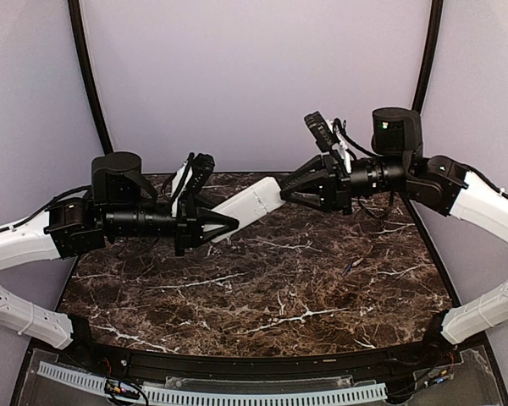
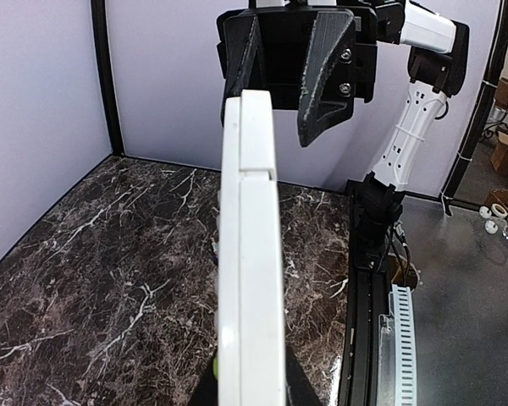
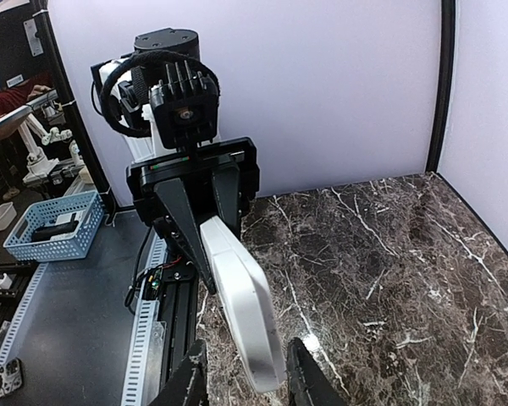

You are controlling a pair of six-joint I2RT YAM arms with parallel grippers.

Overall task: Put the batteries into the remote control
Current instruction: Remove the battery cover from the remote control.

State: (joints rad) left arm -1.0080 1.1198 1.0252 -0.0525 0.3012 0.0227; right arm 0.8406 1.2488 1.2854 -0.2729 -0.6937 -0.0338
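At the near edge the two arms rise from their bases on either side of the dark marbled bench (image 1: 237, 304). A little way in, on the right half, a slim dark battery (image 1: 349, 267) lies flat on the stone, well apart from everything else. Beyond it, above the middle of the bench, the white remote (image 1: 252, 201) hangs in the air, tilted with its right end higher. The left claw (image 1: 230, 222) pinches its lower left end, fingers pressed on both flat faces. The right claw (image 1: 284, 190) faces it from the other side, partly open around the upper end; the wrist views show a gap between at least one finger and the plastic. Pale lilac walls (image 1: 254, 76) close off the back.
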